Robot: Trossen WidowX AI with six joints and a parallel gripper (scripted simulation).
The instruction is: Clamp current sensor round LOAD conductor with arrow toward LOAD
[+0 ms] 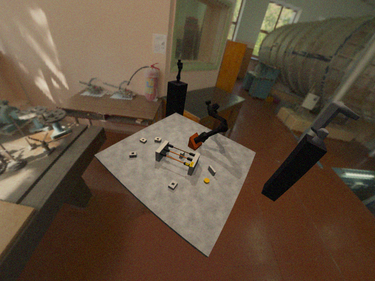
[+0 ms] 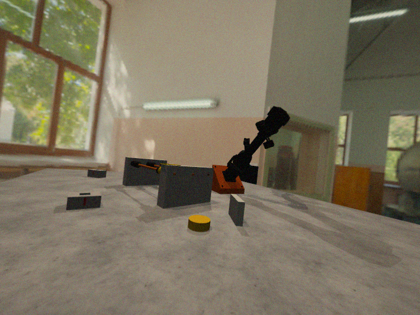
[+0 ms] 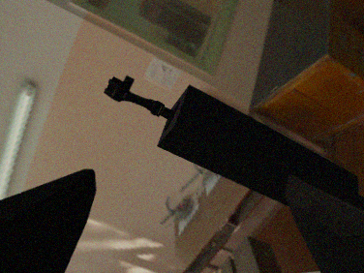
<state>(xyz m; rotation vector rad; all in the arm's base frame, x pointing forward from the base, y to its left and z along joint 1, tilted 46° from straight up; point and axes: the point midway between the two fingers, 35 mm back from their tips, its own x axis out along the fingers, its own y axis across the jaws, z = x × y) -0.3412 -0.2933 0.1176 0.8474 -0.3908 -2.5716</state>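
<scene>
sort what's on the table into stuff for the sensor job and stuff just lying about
For the job:
- three conductors between grey end blocks
- yellow marker, probably LOAD
- small grey piece by the conductors, possibly the sensor

Apparently lying about:
- yellow disc
- upright grey slab
- four holed blocks

Top view looks down on the surface (image 1: 193, 208) (image 2: 203, 267) from well above the orange base (image 1: 190, 143) (image 2: 237, 190); exterior faces it, low and nearer.
</scene>
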